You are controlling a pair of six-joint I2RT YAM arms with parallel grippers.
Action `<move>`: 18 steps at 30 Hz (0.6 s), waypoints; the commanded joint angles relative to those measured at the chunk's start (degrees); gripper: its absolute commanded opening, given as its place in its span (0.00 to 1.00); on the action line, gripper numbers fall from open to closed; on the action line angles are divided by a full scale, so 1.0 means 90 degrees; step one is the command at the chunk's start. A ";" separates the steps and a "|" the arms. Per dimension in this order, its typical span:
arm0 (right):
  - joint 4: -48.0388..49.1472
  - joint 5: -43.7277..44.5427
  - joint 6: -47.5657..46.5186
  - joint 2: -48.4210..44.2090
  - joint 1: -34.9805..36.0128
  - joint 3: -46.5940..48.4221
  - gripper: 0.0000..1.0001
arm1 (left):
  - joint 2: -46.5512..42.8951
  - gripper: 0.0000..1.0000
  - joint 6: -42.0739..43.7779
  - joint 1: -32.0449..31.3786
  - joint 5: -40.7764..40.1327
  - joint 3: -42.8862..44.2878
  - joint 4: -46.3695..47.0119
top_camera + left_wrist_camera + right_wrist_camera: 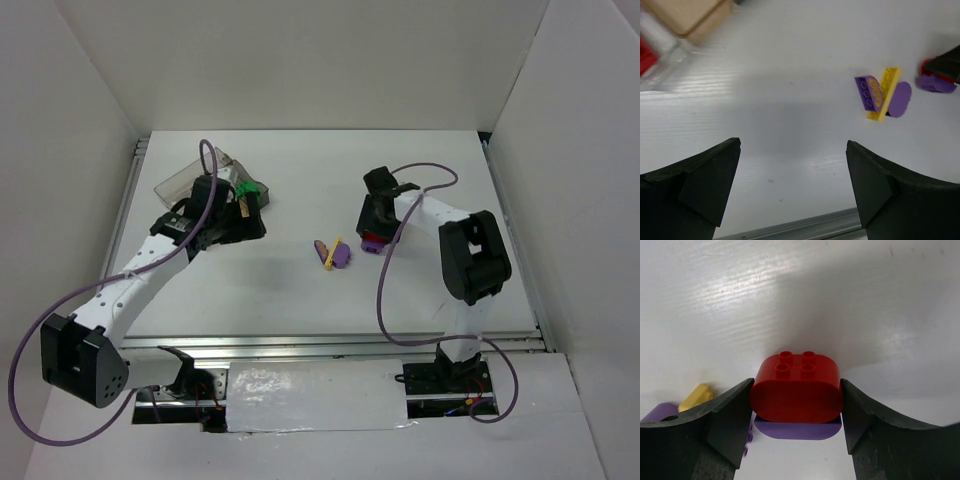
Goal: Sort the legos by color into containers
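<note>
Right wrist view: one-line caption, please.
Right gripper closed on a red oval plastic brick atop a purple plastic piece.

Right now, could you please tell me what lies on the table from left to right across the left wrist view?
Tray → purple brick → yellow plate → purple oval → red brick.

We see a robotics lab cell: a white desk [300, 300] boxed in by plain white panels [70, 120], aluminium rails [300, 346] along its edge, a left arm [130, 285] and right arm [470, 255] bolted there, purple cables [380, 293] trailing.
</note>
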 commanded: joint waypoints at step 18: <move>-0.0027 0.2089 0.5751 -0.4556 0.1973 -0.1433 0.00 | 0.0902 1.00 -0.0535 -0.2017 0.3191 -0.0711 0.6057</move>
